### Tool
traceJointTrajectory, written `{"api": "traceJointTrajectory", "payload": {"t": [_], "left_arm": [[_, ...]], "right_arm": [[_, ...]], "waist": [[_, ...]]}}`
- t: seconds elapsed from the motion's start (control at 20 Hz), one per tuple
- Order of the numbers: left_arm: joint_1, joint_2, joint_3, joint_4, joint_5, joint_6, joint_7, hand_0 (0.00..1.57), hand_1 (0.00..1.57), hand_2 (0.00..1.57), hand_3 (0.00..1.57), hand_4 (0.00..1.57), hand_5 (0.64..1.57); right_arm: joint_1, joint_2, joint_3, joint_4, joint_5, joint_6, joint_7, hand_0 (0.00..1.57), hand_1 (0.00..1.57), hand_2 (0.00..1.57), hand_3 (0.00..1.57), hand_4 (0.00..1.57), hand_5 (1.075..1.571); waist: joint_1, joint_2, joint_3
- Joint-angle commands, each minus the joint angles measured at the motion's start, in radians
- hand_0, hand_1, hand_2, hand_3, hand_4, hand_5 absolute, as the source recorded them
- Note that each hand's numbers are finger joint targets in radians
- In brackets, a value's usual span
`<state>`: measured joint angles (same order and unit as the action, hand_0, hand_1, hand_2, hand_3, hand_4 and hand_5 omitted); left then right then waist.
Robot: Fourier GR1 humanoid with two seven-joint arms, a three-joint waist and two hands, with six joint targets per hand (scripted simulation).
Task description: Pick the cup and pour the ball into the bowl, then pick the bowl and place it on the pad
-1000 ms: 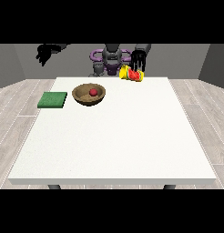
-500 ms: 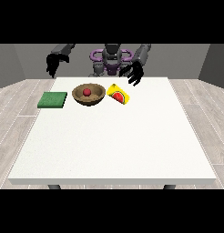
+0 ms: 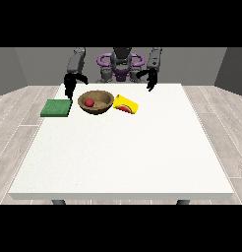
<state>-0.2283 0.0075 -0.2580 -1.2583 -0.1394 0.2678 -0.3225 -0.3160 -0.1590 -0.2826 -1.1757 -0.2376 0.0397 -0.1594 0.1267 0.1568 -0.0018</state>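
Pad (image 3: 56, 108), green, lay flat just below and slightly left of the hand at the view's left (image 3: 69, 84), which hung over the table's (image 3: 123, 152) far-left corner holding nothing; whether its fingers were spread or curled could not be told. Right of that hand sat the wooden bowl (image 3: 104, 104) with the red ball (image 3: 89, 102) inside, so the pour looked done. Yellow cup (image 3: 126, 104) lay tipped on its side just beside the bowl, below and left of the hand at the view's right (image 3: 151, 81), which hung clear of it, also empty, fingers not readable. Bowl-to-pad step seemed next. Risks, as a guess: a rim grab could tilt the bowl and roll the ball out; the fallen cup so close could get knocked by a reaching hand and roll; the bowl could be set half off the pad since the pad sat near the table edge.
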Motion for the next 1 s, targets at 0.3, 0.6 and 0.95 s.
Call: {"api": "traceJointTrajectory", "payload": {"t": [0.3, 0.6, 0.95], "left_arm": [[-0.010, 0.026, 0.040, -0.115, 0.020, -0.093, 0.053, 0.00, 0.00, 0.00, 0.00, 0.94, 1.435], [0.018, 0.043, 0.050, -0.174, -0.003, -0.099, 0.062, 0.00, 0.00, 0.00, 0.00, 0.95, 1.432], [0.077, 0.037, 0.005, -0.277, -0.030, -0.142, 0.134, 0.00, 0.00, 0.00, 0.00, 0.96, 1.425]], "right_arm": [[-0.100, -0.006, -0.034, 0.369, 0.002, 0.032, -0.227, 0.00, 0.00, 0.00, 0.00, 0.41, 1.570], [-0.040, -0.021, -0.035, 0.504, 0.026, 0.097, -0.411, 0.00, 0.00, 0.00, 0.00, 0.34, 1.571], [-0.147, -0.029, -0.050, 0.646, 0.012, 0.058, -0.401, 0.00, 0.00, 0.00, 0.00, 0.37, 1.571]], "waist": [[0.019, 0.014, 0.0025], [0.009, 0.044, 0.0028], [0.061, 0.009, 0.0027]]}}
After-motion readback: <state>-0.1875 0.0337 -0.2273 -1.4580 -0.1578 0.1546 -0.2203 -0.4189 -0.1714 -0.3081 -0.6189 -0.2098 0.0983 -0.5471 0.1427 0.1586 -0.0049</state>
